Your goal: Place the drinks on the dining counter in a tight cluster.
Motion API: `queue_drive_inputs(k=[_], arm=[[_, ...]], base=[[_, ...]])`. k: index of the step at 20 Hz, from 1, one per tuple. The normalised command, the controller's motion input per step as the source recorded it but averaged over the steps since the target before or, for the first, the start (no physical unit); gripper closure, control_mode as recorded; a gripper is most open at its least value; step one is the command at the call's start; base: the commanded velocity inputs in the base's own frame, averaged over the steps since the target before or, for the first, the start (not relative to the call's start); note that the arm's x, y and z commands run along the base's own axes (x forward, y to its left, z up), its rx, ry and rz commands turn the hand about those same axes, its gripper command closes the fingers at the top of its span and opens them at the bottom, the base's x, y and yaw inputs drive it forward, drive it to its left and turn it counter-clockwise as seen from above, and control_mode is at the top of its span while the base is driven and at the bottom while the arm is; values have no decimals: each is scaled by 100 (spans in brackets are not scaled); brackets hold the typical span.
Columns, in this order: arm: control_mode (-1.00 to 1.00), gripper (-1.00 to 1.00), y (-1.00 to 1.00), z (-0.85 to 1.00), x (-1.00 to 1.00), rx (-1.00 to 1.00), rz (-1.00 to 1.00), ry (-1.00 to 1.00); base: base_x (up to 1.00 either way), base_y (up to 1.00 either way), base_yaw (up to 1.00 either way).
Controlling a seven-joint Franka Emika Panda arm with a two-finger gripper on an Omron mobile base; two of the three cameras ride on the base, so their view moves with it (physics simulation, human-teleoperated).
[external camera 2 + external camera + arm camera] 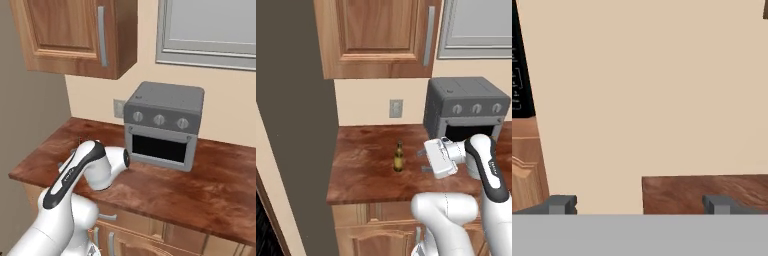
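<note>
Amber-brown glass bottle [399, 156] upright on wood counter [361, 165], left of grey toaster oven [466, 107]. Gripper [424, 161] left of the oven too, near the bottle but apart, fingers spread wide, apparently empty, probably lined up for a side grasp.

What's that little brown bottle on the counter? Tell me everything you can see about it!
The little brown bottle is slim and looks like amber-brown glass, with a narrow neck, a wider body and a paler band around its middle, maybe a label. It stands upright on the reddish-brown wood counter, out in the open with nothing else touching it. The grey toaster oven sits off to one side, and the robot's end effector is close by with its jaws open, apart from the bottle.
</note>
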Motion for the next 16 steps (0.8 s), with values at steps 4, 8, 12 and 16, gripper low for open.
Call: queue_drive_inputs(k=[4, 8, 12, 16], arm=[[100, -100, 0, 0, 0, 0, 0, 0], [100, -100, 0, 0, 0, 0, 0, 0], [100, -100, 0, 0, 0, 0, 0, 0], [100, -100, 0, 0, 0, 0, 0, 0]], base=[[55, 4, 0], [11, 0, 0], [0, 0, 0], [0, 0, 0]])
